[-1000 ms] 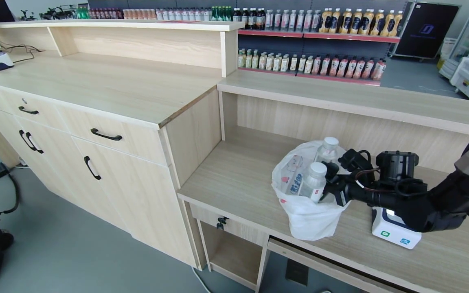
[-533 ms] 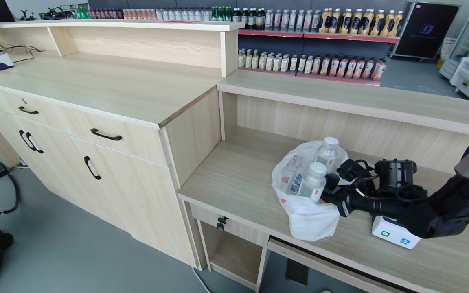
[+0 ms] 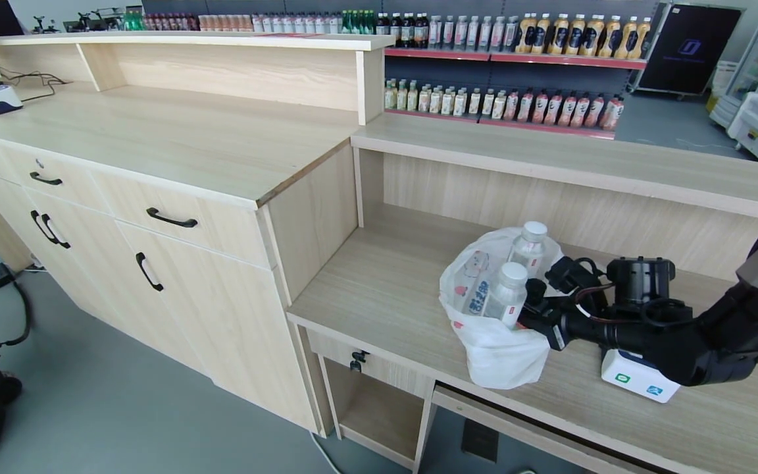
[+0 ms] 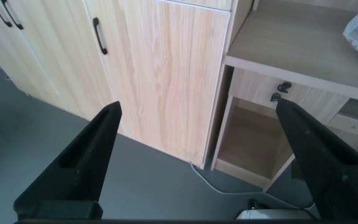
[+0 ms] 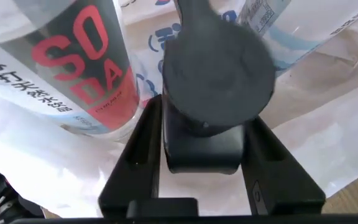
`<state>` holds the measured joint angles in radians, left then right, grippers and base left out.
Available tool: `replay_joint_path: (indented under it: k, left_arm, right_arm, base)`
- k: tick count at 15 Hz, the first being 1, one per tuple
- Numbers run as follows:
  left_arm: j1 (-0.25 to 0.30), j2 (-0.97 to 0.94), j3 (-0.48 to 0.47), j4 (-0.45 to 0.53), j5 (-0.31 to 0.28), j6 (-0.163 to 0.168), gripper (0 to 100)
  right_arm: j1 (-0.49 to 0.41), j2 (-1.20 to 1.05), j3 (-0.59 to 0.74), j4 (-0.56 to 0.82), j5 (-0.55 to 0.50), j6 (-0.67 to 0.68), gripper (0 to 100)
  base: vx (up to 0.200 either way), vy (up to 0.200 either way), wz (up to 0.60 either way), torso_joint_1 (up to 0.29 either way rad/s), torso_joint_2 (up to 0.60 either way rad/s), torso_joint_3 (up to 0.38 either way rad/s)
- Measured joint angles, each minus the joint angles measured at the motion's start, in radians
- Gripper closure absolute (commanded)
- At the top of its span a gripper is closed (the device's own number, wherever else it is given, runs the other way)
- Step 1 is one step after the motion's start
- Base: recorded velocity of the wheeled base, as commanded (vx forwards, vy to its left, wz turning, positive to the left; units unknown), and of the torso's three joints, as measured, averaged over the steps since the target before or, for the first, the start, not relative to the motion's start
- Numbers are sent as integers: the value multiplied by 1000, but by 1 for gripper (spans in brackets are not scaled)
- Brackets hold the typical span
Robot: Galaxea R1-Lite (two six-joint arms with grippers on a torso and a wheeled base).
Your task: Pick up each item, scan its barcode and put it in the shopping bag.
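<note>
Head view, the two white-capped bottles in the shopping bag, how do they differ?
The front bottle stands nearer the front edge of the counter, beside the right gripper; the rear bottle sits toward the back of the shopping bag. The front bottle shows more of its body; the rear bottle is partly hidden behind it. Both are clear, white-capped and inside the bag.

White on the pale wood-grain counter (image 3: 385, 289), as I saw it.
The thin white plastic shopping bag (image 3: 504, 359) carried red and blue print; its clear plastic bottles (image 3: 508, 293) had white caps, one label lettered red; the small white scanner box (image 3: 639, 382) bore green and blue squares.
</note>
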<state>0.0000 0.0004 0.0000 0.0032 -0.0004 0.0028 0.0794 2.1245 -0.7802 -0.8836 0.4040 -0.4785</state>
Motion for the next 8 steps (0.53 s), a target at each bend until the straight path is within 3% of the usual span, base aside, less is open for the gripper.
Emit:
replay_joint_path:
  k: [8]
  left_arm:
    - [0, 0, 0, 0, 0, 0, 0]
  right_arm:
    - [-14, -33, 8, -7, 2, 9, 0]
  base:
    - [0, 0, 0, 0, 0, 0]
